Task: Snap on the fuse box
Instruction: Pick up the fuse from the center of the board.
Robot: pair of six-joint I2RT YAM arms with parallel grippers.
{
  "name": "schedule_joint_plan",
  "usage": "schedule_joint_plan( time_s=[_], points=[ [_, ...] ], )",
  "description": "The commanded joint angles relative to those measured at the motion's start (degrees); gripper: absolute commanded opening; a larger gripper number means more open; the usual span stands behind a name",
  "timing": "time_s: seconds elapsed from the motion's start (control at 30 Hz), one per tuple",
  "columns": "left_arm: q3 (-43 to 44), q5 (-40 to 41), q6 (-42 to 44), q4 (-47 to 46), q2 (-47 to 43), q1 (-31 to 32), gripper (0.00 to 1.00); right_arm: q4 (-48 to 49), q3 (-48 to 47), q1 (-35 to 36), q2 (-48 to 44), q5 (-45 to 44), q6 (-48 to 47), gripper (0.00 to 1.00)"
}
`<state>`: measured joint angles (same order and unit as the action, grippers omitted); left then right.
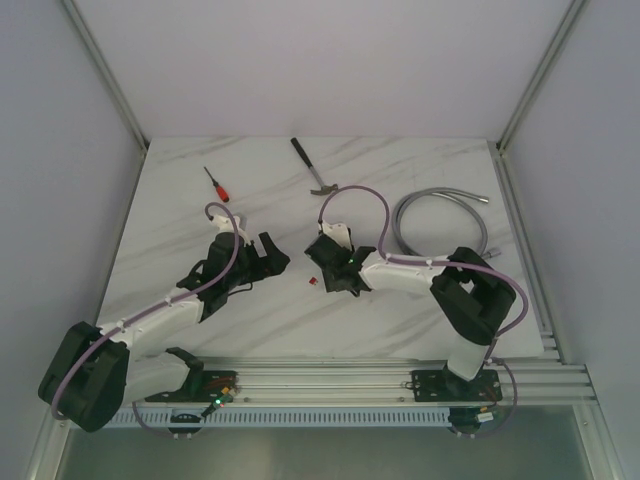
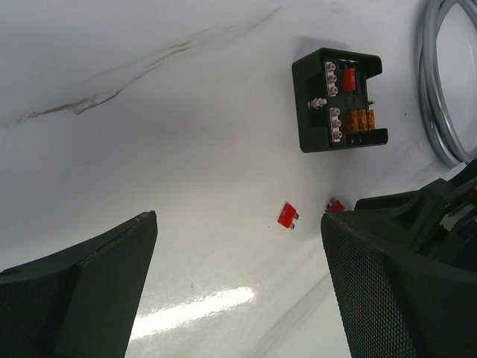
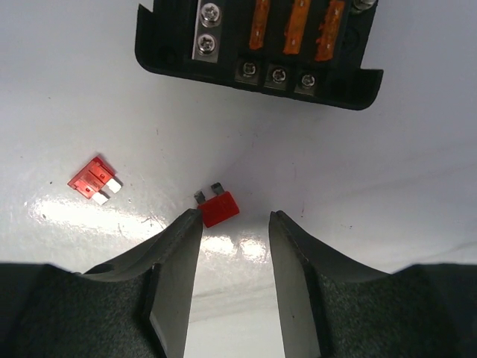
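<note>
The fuse box [image 2: 339, 101] is a small black open box lying flat on the white table, with one red and several orange fuses [image 3: 294, 26] in it. Its near edge [image 3: 257, 71] fills the top of the right wrist view. My right gripper [image 3: 234, 216] hovers just short of the box, open, its jaws partly apart with nothing between them. A loose red fuse [image 3: 220, 209] lies on the table touching the tip of its left finger. Another loose red fuse [image 3: 95, 180] lies further left. My left gripper [image 2: 238, 220] is wide open over bare table, to the left of the right gripper [image 1: 325, 265].
A red-handled screwdriver [image 1: 217, 184] and a hammer [image 1: 313, 168] lie at the back of the table. A coiled metal hose [image 1: 440, 220] lies at the back right, to the right of the fuse box. The table ends at metal rails on both sides.
</note>
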<state>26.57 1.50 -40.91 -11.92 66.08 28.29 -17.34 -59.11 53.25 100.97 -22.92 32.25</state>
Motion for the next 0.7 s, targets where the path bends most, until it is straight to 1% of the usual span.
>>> schedule_joint_plan(
  time_s=[0.0,0.17,0.33,0.5,0.67],
  points=[
    [0.69,-0.78,-0.07,0.68,-0.26,-0.25,1.0,-1.23,0.33,-0.17,1.6,3.37,-4.65,0.47],
    [0.75,-0.78,0.29,0.68,-0.41,-0.26,1.0,-0.53,-0.23,-0.94,3.56,7.64,-9.93,0.47],
    [0.77,-0.82,0.54,0.69,-0.43,-0.25,1.0,0.57,0.88,-2.81,3.52,13.13,-14.67,0.47],
    [0.94,-0.96,0.65,0.75,-0.31,-0.26,1.0,0.91,1.26,-3.51,3.57,16.74,-16.45,0.45],
    [1.24,-1.27,0.64,0.67,-0.07,-0.26,1.0,0.46,1.54,-3.6,3.78,17.36,-16.61,0.41]
  ],
)
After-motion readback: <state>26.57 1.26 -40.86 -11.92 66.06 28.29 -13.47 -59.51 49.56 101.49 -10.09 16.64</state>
